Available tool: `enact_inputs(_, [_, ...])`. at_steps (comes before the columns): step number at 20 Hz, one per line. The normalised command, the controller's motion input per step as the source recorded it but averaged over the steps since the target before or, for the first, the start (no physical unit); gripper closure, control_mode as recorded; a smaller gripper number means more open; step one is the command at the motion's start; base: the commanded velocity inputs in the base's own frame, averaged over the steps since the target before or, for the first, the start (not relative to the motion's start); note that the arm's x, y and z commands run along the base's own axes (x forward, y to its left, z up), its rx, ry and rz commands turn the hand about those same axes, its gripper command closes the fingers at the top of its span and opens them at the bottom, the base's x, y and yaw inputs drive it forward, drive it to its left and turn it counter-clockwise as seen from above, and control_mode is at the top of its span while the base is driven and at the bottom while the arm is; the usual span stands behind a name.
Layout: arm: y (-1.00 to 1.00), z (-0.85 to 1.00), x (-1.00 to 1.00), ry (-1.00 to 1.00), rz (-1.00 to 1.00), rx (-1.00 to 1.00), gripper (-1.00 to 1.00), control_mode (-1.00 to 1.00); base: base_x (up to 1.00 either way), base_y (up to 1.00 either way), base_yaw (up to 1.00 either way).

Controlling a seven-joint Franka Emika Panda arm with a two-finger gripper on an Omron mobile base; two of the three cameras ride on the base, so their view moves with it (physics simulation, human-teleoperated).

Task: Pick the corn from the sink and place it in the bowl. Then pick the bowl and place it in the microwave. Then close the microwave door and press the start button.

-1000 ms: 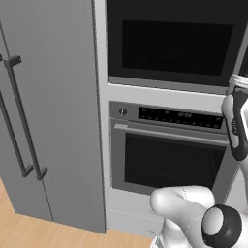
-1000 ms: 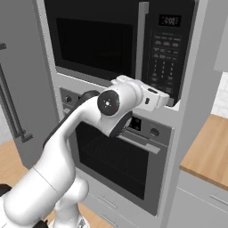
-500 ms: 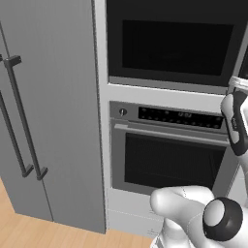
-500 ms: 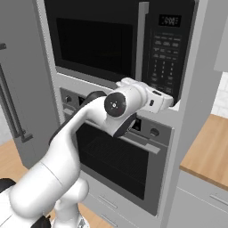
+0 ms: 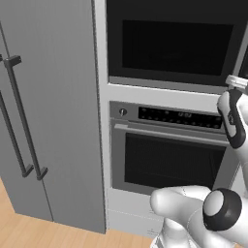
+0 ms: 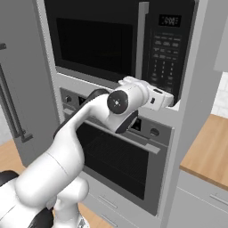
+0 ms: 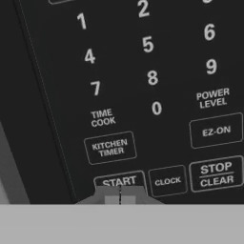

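A: Since the microwave door (image 6: 95,38) already sits flush with its long steel handle (image 6: 141,40) upright beside the button panel (image 6: 167,49), what's left is the start button, isn't it?

B: That's my reading. In the hand view the gripper (image 7: 120,196) has its jaws pressed fully together with nothing between them, and the two tips sit right under the START key (image 7: 119,181), just about on its lower edge.

A: So how should the press go?

B: Straight in along the line of the hand, with no sideways drift. CLOCK (image 7: 167,181) lies just to one side of START and KITCHEN TIMER (image 7: 110,147) just above, so a slanted push could catch the wrong key. Keeping the jaws together gives one blunt tip, which suits a small key.

A: Is it touching yet?

B: Hard to say; the tips are cropped at the bottom of the hand view, so contact may or may not be made. In the right base view the hand is up against the lower panel of the microwave (image 6: 120,42), above the oven (image 6: 120,156).

A: And the bowl and corn?

B: Presumably behind the dark window; I can't make them out.
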Motion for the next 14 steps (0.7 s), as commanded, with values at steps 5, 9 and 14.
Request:
enact_inputs(5, [-0.08, -0.24, 0.92, 0.07, 0.00, 0.00, 1.00, -1.00, 0.00, 0.00, 0.00])
enact_inputs(9, [0.00, -0.26, 0.66, 0.07, 0.00, 0.00, 1.00, -1.00, 0.00, 0.00, 0.00])
enact_inputs(14, [0.14, 0.02, -0.57, -0.09, 0.00, 0.00, 1.00, -1.00, 0.00, 0.00, 0.00])
